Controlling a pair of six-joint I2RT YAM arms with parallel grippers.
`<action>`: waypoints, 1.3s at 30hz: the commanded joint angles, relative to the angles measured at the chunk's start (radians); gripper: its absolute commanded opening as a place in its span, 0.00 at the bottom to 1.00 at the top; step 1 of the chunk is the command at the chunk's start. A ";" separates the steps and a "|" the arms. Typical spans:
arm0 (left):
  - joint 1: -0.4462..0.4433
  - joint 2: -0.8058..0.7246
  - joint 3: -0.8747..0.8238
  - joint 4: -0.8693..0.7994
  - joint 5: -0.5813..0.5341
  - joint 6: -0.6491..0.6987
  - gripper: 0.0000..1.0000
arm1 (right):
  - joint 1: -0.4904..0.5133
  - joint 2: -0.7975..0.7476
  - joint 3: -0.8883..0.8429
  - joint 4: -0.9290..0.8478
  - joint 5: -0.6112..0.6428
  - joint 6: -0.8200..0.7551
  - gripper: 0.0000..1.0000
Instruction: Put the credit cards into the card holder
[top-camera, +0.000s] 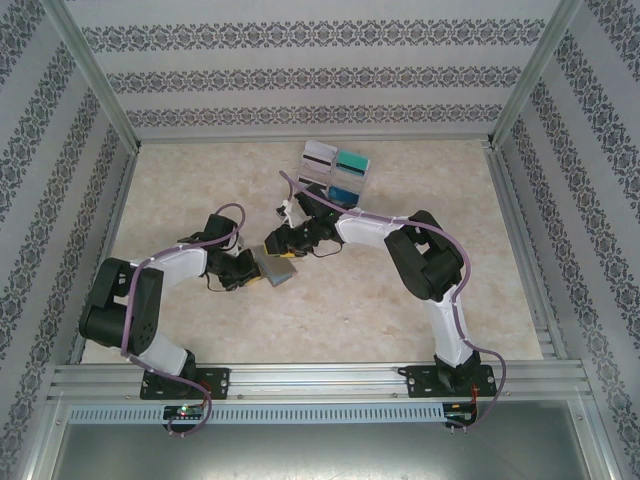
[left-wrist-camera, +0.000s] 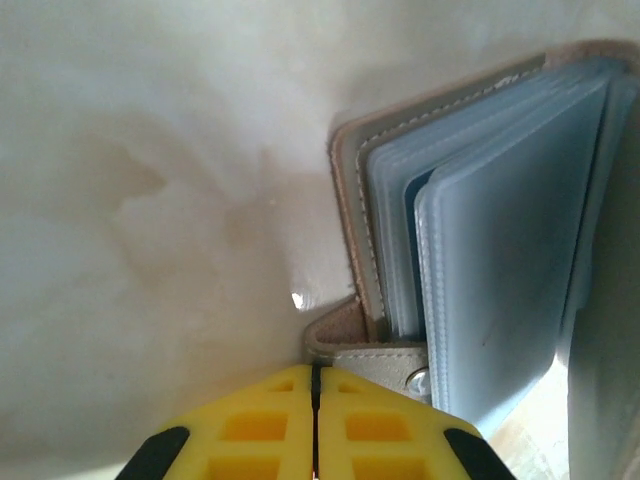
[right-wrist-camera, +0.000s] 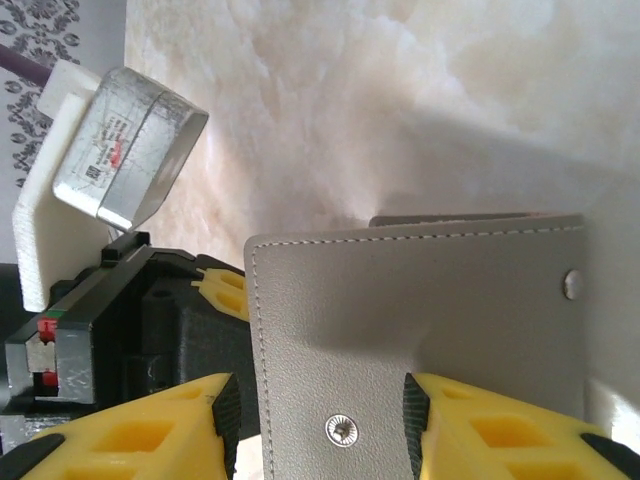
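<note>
Marbled desk (top-camera: 400, 300), centre: open card holder (left-wrist-camera: 480, 250). Its snap tab meets the left fingers (left-wrist-camera: 250, 425), pressed together; the right fingers (right-wrist-camera: 480, 430), half apart, face its grey cover.

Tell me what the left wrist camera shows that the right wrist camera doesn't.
Left wrist: the card holder open, pale blue sleeves fanned, beyond the shut left end effector. Right wrist: its grey outer cover with two snap studs, in front of the right end effector, plus the other arm's camera. Both: the card holder and the marbled table.
</note>
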 joint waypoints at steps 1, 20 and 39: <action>0.002 -0.043 -0.002 -0.024 0.012 -0.013 0.06 | 0.008 0.010 0.051 -0.089 0.002 -0.068 0.49; 0.148 -0.275 0.174 -0.226 -0.047 0.009 0.23 | 0.049 0.094 0.166 -0.347 0.007 -0.246 0.49; -0.020 0.324 0.544 -0.048 0.093 0.084 0.21 | 0.028 -0.152 -0.002 -0.330 0.024 -0.246 0.49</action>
